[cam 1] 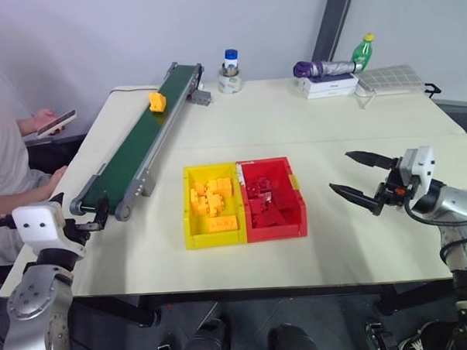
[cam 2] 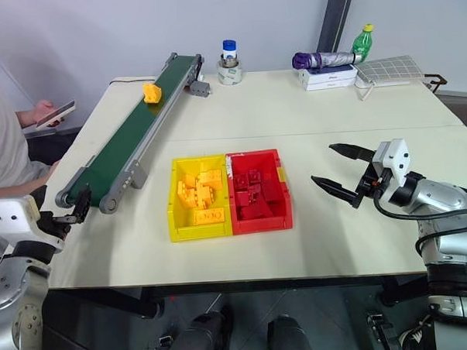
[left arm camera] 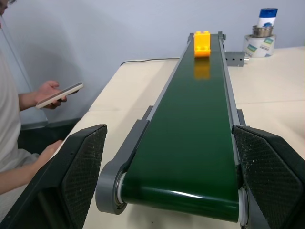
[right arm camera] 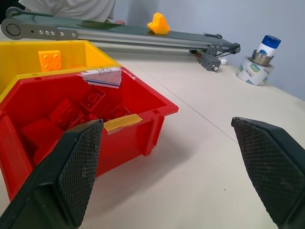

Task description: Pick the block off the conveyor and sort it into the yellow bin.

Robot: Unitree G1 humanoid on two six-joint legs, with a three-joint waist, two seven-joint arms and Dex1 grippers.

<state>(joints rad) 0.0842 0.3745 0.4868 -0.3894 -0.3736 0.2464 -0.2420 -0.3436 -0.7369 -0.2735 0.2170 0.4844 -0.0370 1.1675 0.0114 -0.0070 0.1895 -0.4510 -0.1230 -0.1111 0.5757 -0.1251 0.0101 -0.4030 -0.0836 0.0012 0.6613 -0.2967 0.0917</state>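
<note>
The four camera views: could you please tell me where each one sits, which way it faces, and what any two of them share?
Left eye view: on the head, looking down over the pale table; both arms show, right tool open.
Right eye view: beside it, same scene.
Left wrist view: behind the open left tool, looking up the long dark-green conveyor belt at the small yellow-orange studded brick.
Right wrist view: looking past the red plastic bin; its own fingers show.
Shared: brick and belt.

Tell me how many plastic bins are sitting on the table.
2, joined side by side mid-table: the yellow bin nearer the conveyor, and the red bin on its other side, towards the right tool.
</note>
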